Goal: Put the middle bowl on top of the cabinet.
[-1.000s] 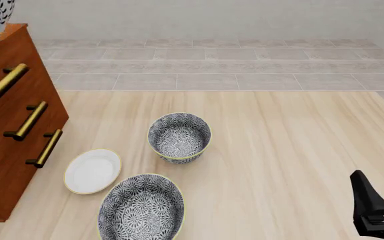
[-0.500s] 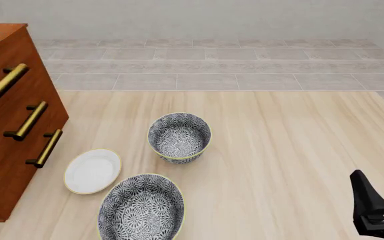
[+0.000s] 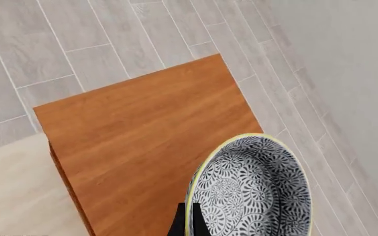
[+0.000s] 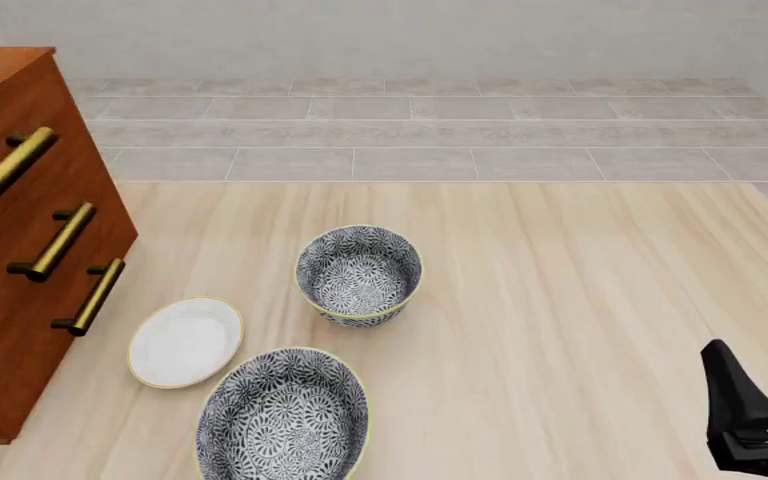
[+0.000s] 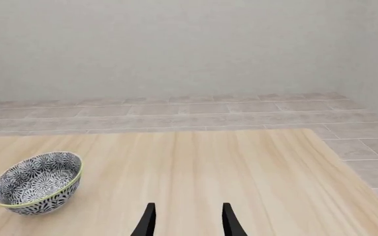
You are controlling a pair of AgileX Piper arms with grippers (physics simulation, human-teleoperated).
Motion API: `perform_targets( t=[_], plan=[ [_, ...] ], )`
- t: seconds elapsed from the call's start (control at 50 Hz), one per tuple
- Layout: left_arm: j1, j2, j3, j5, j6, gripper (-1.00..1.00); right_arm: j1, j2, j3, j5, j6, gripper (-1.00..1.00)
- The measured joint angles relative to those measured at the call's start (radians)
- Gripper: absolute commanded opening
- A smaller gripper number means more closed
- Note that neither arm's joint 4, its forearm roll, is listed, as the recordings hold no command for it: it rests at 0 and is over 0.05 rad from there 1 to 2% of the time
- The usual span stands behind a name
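Pinching the middle bowl [image 3: 251, 189] by its rim, left tool [image 3: 187, 227], above the cabinet [image 3: 143, 132], right tool [image 5: 186, 220] spread.

Wooden table [image 4: 558, 270] bears cabinet [image 4: 17, 230], two bowls, white plate [image 4: 185, 342]

Cabinet [image 4: 11, 250] reddish-brown, brass handles; middle bowl [image 3: 255, 191] black-and-white floral, yellow rim; plate [image 4: 185, 342] white.

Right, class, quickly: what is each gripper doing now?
Left gripper: shut on the middle bowl, above the cabinet.
Right gripper: open, empty.
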Motion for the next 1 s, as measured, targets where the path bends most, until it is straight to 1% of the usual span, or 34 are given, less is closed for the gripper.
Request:
perform_targets(
  t=[0.32, 1.0],
  plan=[
    [0.029, 0.017, 0.001, 0.0, -0.002, -1.0, -0.001, 0.004, 0.0, -0.003, -0.001, 1.0],
    [0.045, 0.047, 0.033, 0.0, -0.006, -1.0, 0.003, 0.019, 0.0, -0.014, -0.008, 1.0]
  ],
)
